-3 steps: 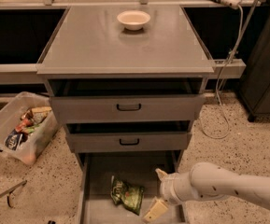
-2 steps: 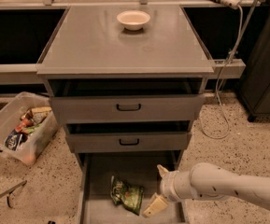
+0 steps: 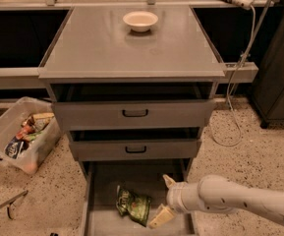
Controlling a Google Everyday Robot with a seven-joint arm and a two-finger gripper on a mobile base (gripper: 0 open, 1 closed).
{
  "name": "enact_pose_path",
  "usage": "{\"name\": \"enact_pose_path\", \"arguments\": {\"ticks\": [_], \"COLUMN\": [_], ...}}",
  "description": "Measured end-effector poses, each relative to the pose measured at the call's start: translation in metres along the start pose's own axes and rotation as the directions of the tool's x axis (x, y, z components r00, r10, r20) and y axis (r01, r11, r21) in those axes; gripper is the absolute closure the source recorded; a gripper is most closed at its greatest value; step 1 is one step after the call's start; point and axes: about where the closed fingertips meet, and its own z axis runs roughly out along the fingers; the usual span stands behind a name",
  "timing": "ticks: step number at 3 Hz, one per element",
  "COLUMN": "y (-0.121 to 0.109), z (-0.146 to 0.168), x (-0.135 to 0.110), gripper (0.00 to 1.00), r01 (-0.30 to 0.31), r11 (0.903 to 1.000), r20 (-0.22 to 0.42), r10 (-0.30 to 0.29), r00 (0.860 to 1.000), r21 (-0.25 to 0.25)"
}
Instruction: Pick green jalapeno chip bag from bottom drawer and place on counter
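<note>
The green jalapeno chip bag lies crumpled on the floor of the open bottom drawer, left of centre. My gripper is inside the drawer just right of the bag, its two pale fingers spread apart, one high and one low near the bag's right edge. It holds nothing. The arm reaches in from the right. The grey counter tops the cabinet above.
A white bowl stands at the back of the counter. Two shallower drawers with black handles are partly open above. A clear bin of snack packets lies on the floor at left. A cable hangs at right.
The gripper has shifted slightly left and down toward the bag's right edge. The bag has not moved.
</note>
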Motion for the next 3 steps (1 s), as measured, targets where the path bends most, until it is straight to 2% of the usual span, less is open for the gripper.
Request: {"name": "enact_pose_path", "arguments": {"ticks": [1, 2, 3], "y": [-0.016, -0.020, -0.028], "z": [0.056, 0.120, 0.175], "x": [0.016, 0.032, 0.049], "gripper": [0.00, 0.00, 0.00], "r01": [0.009, -0.010, -0.028], "r11": [0.9999, 0.9996, 0.9991], "r20": [0.051, 0.073, 0.050], "r10": [-0.008, 0.012, 0.030], "r00": [0.999, 0.997, 0.998], "r21": [-0.007, -0.025, -0.032]}}
